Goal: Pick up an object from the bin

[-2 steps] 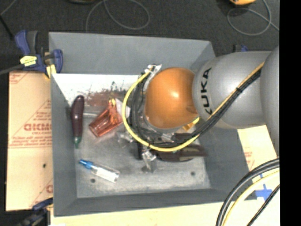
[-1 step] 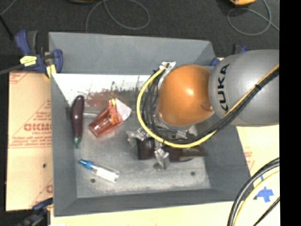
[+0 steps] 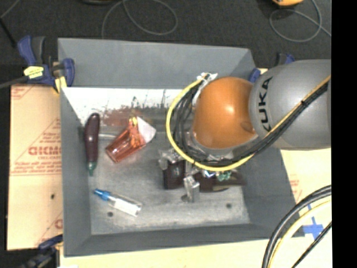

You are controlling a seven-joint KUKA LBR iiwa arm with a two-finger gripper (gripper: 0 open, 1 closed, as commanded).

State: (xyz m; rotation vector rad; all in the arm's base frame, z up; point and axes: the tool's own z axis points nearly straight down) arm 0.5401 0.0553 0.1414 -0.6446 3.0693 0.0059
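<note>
Low in the right half of the bin (image 3: 150,66), under the arm's orange cover (image 3: 220,113), the jaws are reaching down to the grey floor; they are standing spread, one metal fingertip (image 3: 166,161) at the upper left of a dark blocky thing (image 3: 172,177) and the other at its lower right, so the thing is sitting between them; whether they are already pressing on it I cannot tell, and it is resting on the floor, not lifted. The dark blocky thing seems to be running on to the right beneath the wrist, where cables are hiding part of it; its kind I cannot make out. I judge the jaws are being set astride it so that closing would pinch it across its narrow width. The other things are lying well apart to the left, leaving the jaws room: a dark purple aubergine-shaped piece (image 3: 91,138) along the left wall; an orange see-through cup (image 3: 125,145) on its side beside it, with something pale (image 3: 146,130) touching it; a clear tube with a blue cap (image 3: 117,201) nearer the front wall.
</note>
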